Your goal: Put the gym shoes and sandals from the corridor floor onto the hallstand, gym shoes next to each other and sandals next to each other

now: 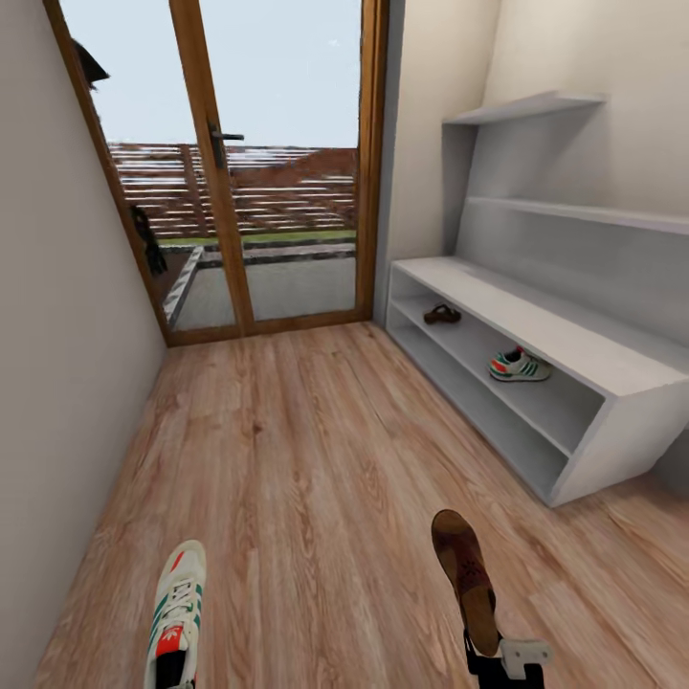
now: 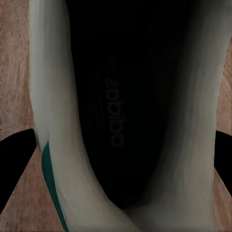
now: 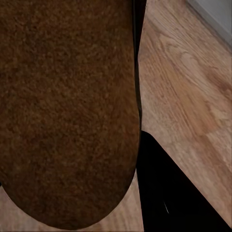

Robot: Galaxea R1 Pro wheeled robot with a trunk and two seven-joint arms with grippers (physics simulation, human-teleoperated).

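My left gripper (image 1: 173, 673) is shut on the heel of a white gym shoe (image 1: 178, 603) with green stripes, its toe pointing away from me. In the left wrist view the shoe's dark inside (image 2: 116, 96) sits between my black fingers (image 2: 14, 159). At the lower right, my right gripper (image 1: 498, 662) is shut on a brown sandal (image 1: 466, 574); its sole (image 3: 67, 111) shows beside one finger (image 3: 169, 193). On the grey hallstand (image 1: 536, 325), the shelf under the bench top holds another sandal (image 1: 442, 314) and, apart from it, another gym shoe (image 1: 520, 366).
A wood-framed glass door (image 1: 215, 172) closes the corridor's far end. A plain wall (image 1: 57, 383) runs along the left. The hallstand lines the right wall, with two floating shelves (image 1: 536, 105) above it. Wood plank floor (image 1: 306, 450) lies between.
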